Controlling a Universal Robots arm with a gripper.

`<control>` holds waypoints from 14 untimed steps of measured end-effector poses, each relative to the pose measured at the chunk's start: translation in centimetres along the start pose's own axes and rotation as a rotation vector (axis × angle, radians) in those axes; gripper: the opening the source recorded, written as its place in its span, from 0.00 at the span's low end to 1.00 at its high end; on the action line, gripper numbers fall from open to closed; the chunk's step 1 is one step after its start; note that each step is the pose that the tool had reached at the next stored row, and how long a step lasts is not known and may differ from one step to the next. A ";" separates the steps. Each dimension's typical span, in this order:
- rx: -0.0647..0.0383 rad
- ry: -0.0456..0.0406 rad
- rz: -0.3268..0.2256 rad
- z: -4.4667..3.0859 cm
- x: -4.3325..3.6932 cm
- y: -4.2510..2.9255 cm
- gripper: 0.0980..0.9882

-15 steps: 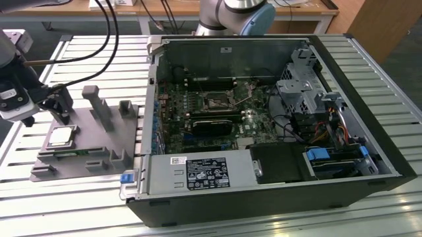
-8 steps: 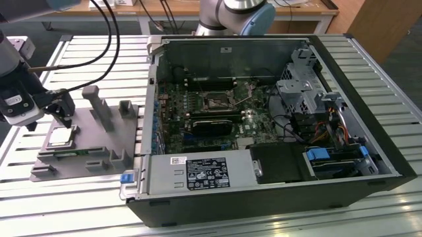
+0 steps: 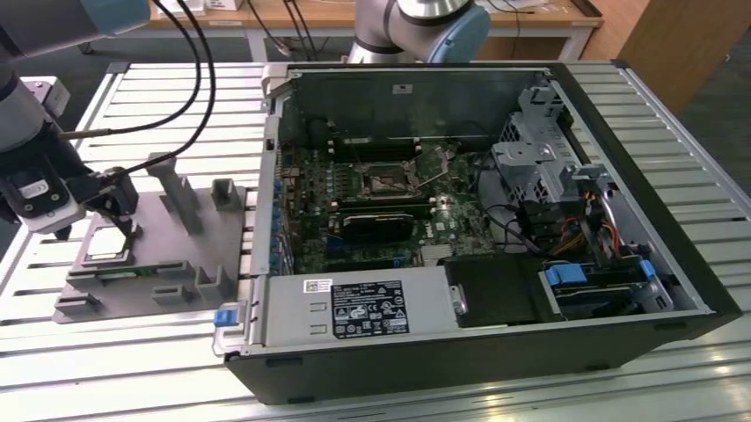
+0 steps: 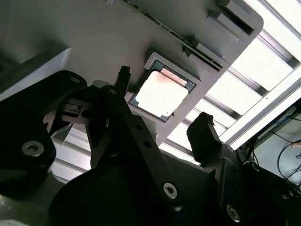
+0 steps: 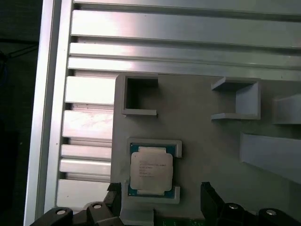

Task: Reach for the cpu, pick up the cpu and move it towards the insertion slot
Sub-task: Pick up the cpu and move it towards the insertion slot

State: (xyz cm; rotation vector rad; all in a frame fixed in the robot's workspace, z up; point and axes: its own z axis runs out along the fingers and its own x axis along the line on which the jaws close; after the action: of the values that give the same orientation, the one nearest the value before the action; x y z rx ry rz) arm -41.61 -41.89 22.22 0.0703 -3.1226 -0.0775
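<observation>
Hanging over a grey plate (image 3: 164, 246) at the exterior view's left, the claw (image 5: 161, 192) stands wide open and holds nothing. Its two dark fingers (image 5: 209, 195) flank the cpu (image 5: 150, 169), one on each side. In the first wrist view a gap shows between each fingertip and the chip. The cpu lies flat, silver top up, seated in a shallow grey frame near the plate's edge. The second wrist view looks past the fingers at a slant, and the bright square chip again sits between the two tips.

Small grey blocks (image 5: 237, 101) stand on the plate around the cpu, some U-shaped, some upright posts. The plate rests on a slatted metal counter (image 3: 153, 97).

Just beside the plate, toward the exterior view's right, an open black case (image 3: 470, 369) lies on its side on the same counter, its green board (image 3: 311, 189) exposed. The slot (image 3: 382, 181), a square socket with a silver frame and dark centre, sits near the middle of the board, well apart from the cpu and the claw. A long black card (image 3: 375, 224) lies just below the slot in that view.

The arm (image 3: 35, 158) rises from the claw toward the exterior view's upper left, and black cables (image 3: 200, 79) loop beside it.
</observation>
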 end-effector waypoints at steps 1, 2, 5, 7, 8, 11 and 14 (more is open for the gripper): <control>-0.001 -0.0002 0.000 0.16 0.00 -0.01 0.74; -0.001 -0.0002 0.000 0.32 0.00 -0.02 0.74; -0.001 -0.0002 0.000 0.86 -0.01 -0.05 0.74; -0.001 -0.0001 0.000 1.23 -0.01 -0.07 0.74; -0.001 -0.0001 0.000 1.41 -0.01 -0.08 0.74; -0.001 0.0000 0.000 1.76 0.05 -0.09 0.74; -0.002 -0.0004 0.002 1.90 0.11 0.06 0.74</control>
State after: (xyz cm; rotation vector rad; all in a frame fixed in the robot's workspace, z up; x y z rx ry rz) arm -41.76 -41.75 20.33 0.0666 -3.1229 -0.0800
